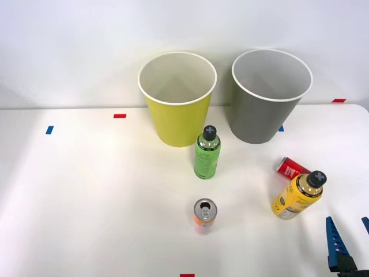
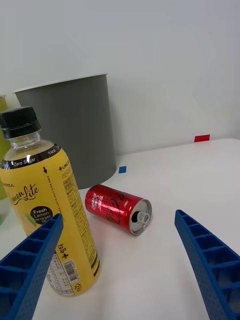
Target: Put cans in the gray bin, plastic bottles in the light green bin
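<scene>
The yellow-labelled plastic bottle (image 1: 298,195) (image 2: 47,200) stands upright at the table's right front, black cap on. Just behind it the red can (image 1: 292,168) (image 2: 118,208) lies on its side. The green bottle (image 1: 207,153) stands mid-table and the orange can (image 1: 204,216) stands nearer the front edge. The light green bin (image 1: 178,99) and the gray bin (image 1: 268,97) (image 2: 80,130) stand side by side at the back. My right gripper (image 1: 348,231) (image 2: 120,280) is open at the front right corner, a short way in front of the yellow bottle and red can, holding nothing.
Small red and blue tape marks (image 1: 119,116) dot the white table (image 1: 86,196). A white wall rises close behind the bins. The table's left half is bare.
</scene>
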Available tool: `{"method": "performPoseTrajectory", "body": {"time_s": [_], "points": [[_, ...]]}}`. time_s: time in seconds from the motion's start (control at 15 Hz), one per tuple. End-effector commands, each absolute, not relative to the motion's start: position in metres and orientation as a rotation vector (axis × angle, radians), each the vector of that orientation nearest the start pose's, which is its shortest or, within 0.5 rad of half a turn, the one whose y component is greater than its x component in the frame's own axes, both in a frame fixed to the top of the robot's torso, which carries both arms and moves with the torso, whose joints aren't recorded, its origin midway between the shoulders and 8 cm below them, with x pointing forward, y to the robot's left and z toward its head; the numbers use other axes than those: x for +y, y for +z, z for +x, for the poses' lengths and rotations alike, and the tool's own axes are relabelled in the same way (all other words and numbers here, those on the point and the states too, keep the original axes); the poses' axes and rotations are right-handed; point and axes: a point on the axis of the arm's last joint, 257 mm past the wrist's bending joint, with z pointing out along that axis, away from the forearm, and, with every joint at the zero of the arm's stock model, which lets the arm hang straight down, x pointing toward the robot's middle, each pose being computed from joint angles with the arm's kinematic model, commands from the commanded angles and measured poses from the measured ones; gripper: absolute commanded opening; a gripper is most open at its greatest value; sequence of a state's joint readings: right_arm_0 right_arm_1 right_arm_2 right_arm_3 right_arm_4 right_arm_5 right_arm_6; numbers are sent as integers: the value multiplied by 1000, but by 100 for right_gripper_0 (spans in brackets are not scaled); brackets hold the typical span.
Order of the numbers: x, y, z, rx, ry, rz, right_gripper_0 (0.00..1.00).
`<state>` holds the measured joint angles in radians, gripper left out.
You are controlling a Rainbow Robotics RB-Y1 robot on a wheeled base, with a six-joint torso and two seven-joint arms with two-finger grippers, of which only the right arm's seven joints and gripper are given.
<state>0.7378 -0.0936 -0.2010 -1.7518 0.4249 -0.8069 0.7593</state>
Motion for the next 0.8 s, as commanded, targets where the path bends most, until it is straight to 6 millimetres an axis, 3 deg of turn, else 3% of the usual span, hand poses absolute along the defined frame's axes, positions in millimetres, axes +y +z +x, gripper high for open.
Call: {"method": "performPoseTrajectory", "body": {"time_s": [0.07, 0.8], "points": [[-333, -243, 283, 1397, 159, 77, 77], [-333, -243, 283, 1397, 159, 77, 77]]}}
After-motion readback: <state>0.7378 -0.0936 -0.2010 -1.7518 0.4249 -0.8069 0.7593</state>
